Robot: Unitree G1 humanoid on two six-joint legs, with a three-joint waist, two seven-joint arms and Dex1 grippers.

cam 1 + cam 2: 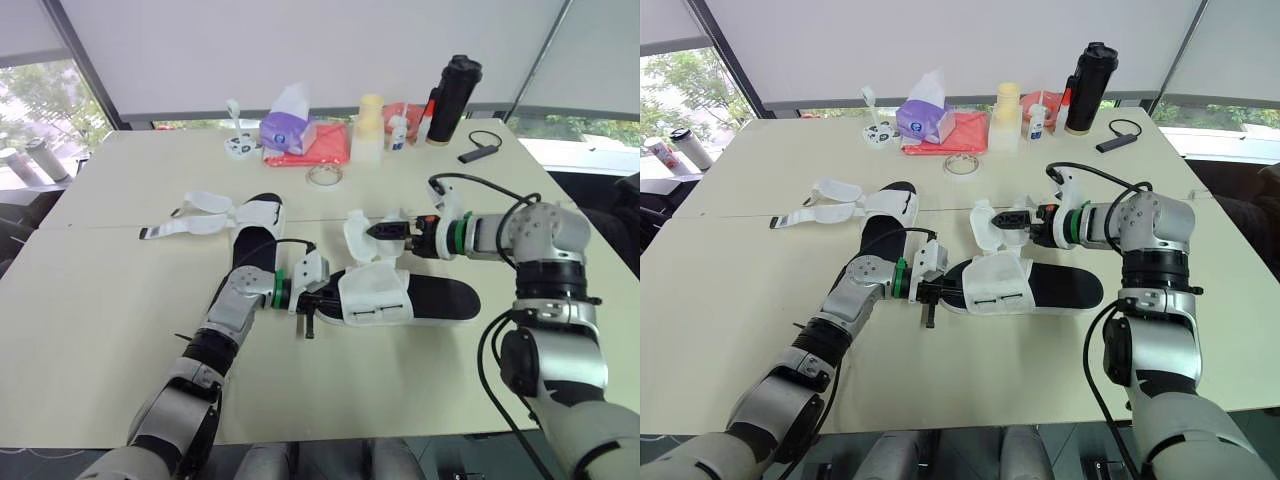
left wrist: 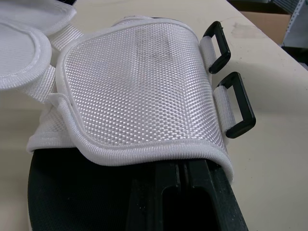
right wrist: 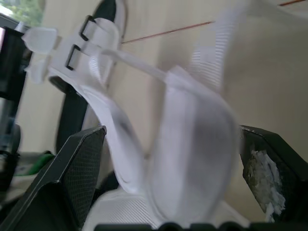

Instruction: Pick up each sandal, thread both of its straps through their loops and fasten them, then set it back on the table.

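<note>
1. The head views are showing the table (image 1: 110,300) and both shoes. The near sandal (image 1: 440,298) is lying flat at the table's middle, between the two arms.
2. Its long axis is running left to right. The end covered by the white upper (image 2: 139,91) is pointing at the left gripper (image 1: 312,302), and the bare black sole is pointing to the right.
3. The left wrist view is adding two black loops (image 2: 236,103) hanging at the upper's edge. Its fingers (image 2: 168,197) are lying close together, nipping the sandal's end under that upper.
4. The right gripper (image 1: 383,230) is hovering just behind the sandal. The right wrist view is showing its jaws spread wide, with a white strap (image 1: 356,236) lying loose between them.
5. The second sandal (image 1: 256,240) is lying near-to-far, just beside the left arm, with its straps splayed leftward.
6. A tissue box (image 1: 288,128) and a black bottle (image 1: 452,98) are standing at the far edge.
</note>
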